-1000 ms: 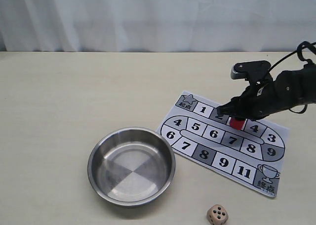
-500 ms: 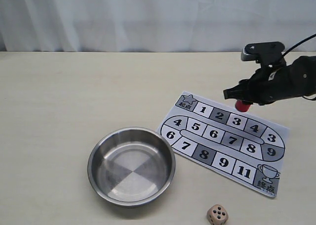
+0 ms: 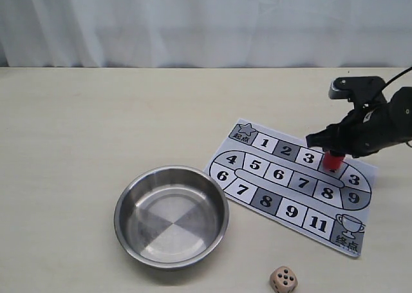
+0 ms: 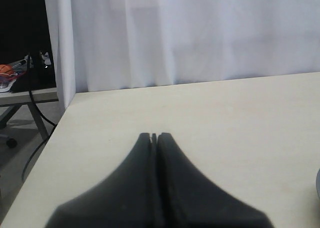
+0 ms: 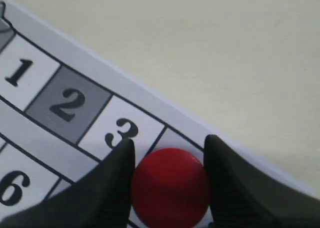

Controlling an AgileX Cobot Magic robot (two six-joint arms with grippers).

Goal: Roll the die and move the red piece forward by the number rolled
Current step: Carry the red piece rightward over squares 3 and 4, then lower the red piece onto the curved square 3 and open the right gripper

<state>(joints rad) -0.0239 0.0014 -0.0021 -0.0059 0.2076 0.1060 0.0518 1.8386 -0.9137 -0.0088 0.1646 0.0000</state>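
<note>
The red piece (image 3: 333,160) is clamped between the fingers of my right gripper (image 3: 332,152), which is shut on it over the square numbered 4 in the top row of the numbered board (image 3: 257,165). In the right wrist view the red piece (image 5: 170,186) fills the gap between both fingers of the right gripper (image 5: 169,144), just past the 3 square. The die (image 3: 282,279) lies on the table near the front edge, with several pips showing on top. My left gripper (image 4: 154,136) is shut on nothing, over bare table, and does not show in the exterior view.
A steel bowl (image 3: 129,199) stands left of the board, with nothing in it. A white curtain hangs behind the table's far edge. The table's side edge (image 4: 50,138) shows in the left wrist view, with a floor and a stand beyond it.
My right gripper has carried the red piece from the 3 square up and rightward, then down over the 4 square. The die and bowl have stayed put.
</note>
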